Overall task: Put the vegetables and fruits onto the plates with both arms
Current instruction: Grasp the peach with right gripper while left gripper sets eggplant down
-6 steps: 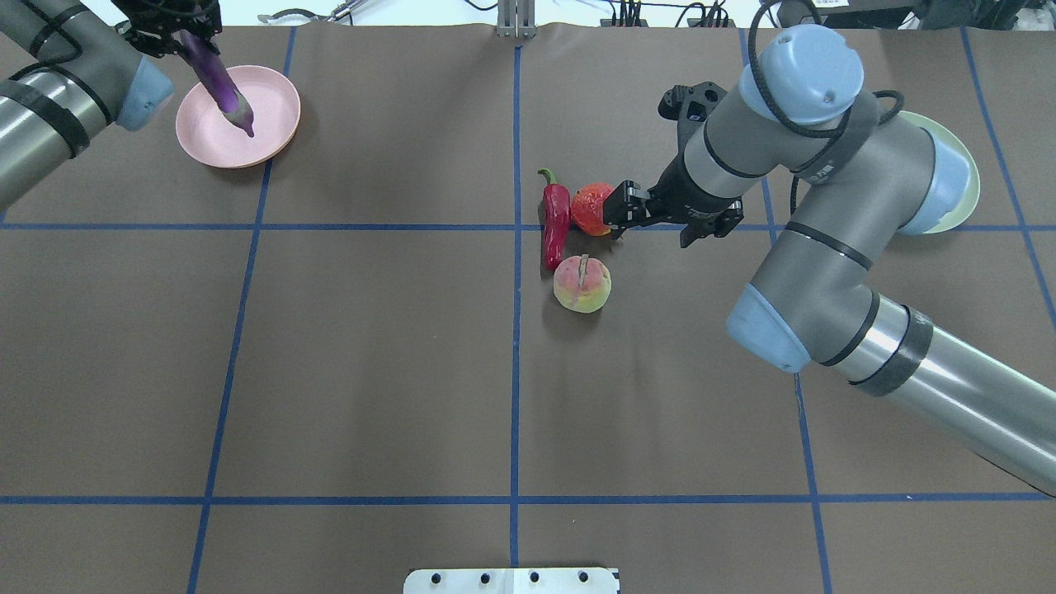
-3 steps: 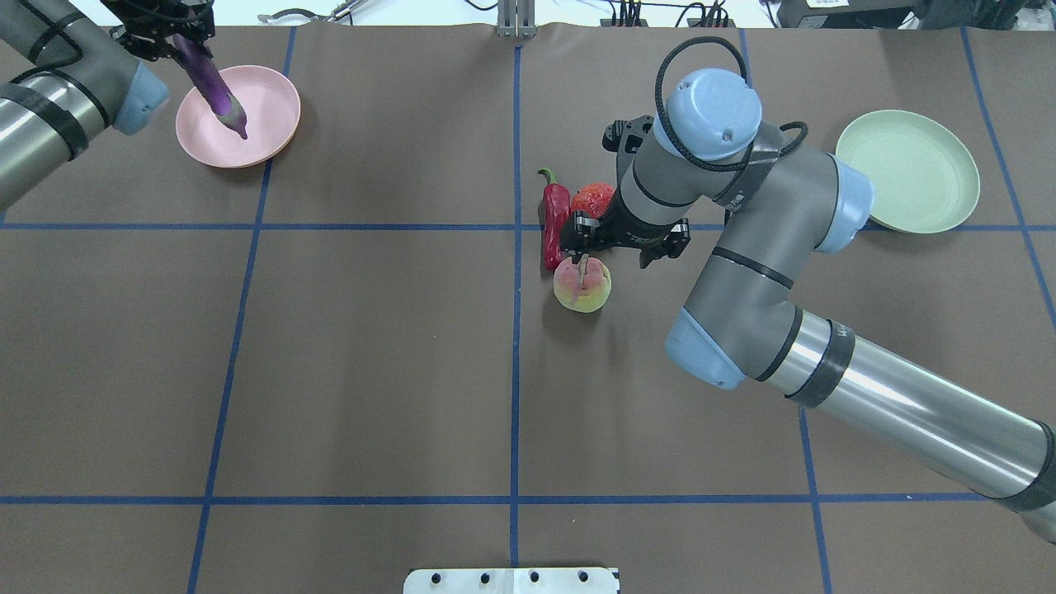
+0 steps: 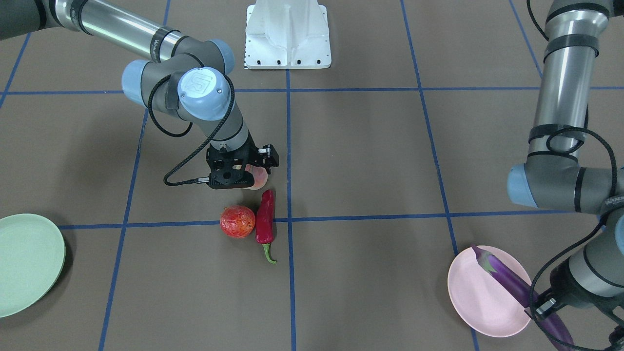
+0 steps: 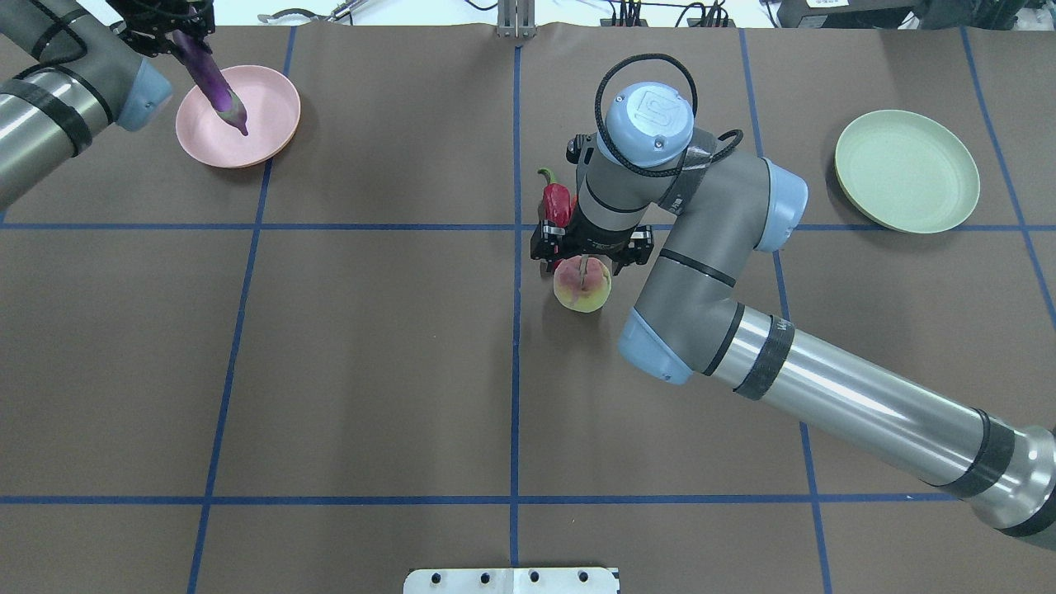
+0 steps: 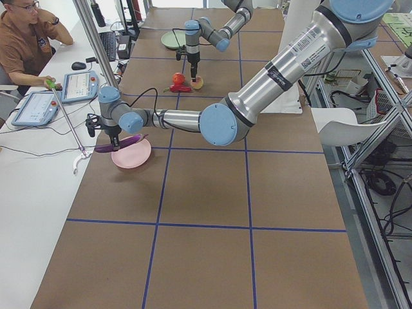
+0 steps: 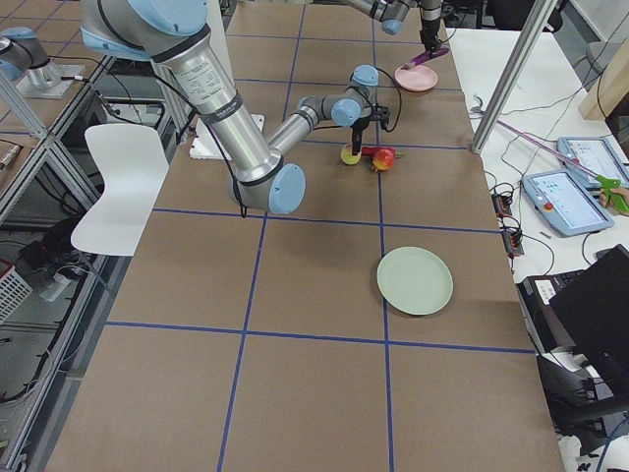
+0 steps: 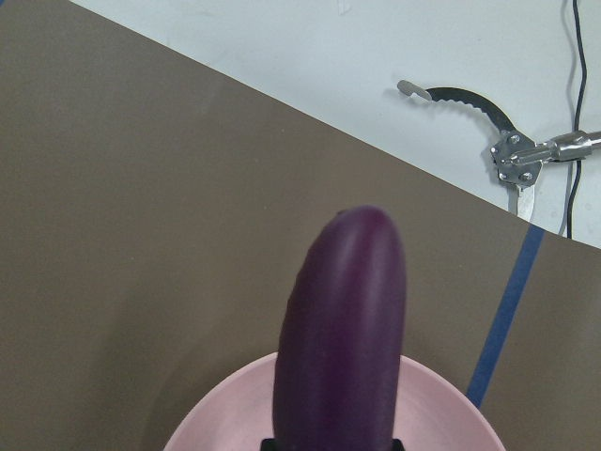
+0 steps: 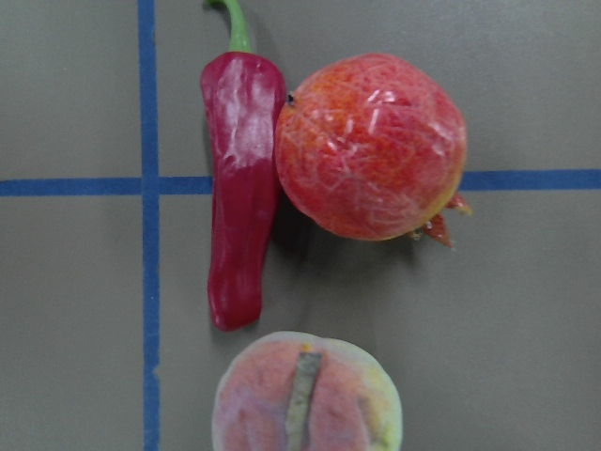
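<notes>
Right gripper [image 4: 587,252], jaws wide, hangs over peach [image 4: 582,286]; front view reveals pomegranate [image 3: 237,222] hidden overhead.

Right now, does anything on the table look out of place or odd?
Only the eggplant: held in the left tool, it slants across the rim of the pink plate, cap end over it, the other end overhanging. Nothing looks spilled or damaged.

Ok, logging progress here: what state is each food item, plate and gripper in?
Pale pink round plate: nothing released onto it.
Long glossy purple eggplant: gripped, tilted, cap end over that plate.
Left gripper: shut on the eggplant.
Pale mint green round plate: empty.
Round red-orange pomegranate: resting on the table.
Red chili pepper: lying against the pomegranate.
Yellowish-pink peach: on the table, groove up.
Right gripper: open, above the peach.
</notes>
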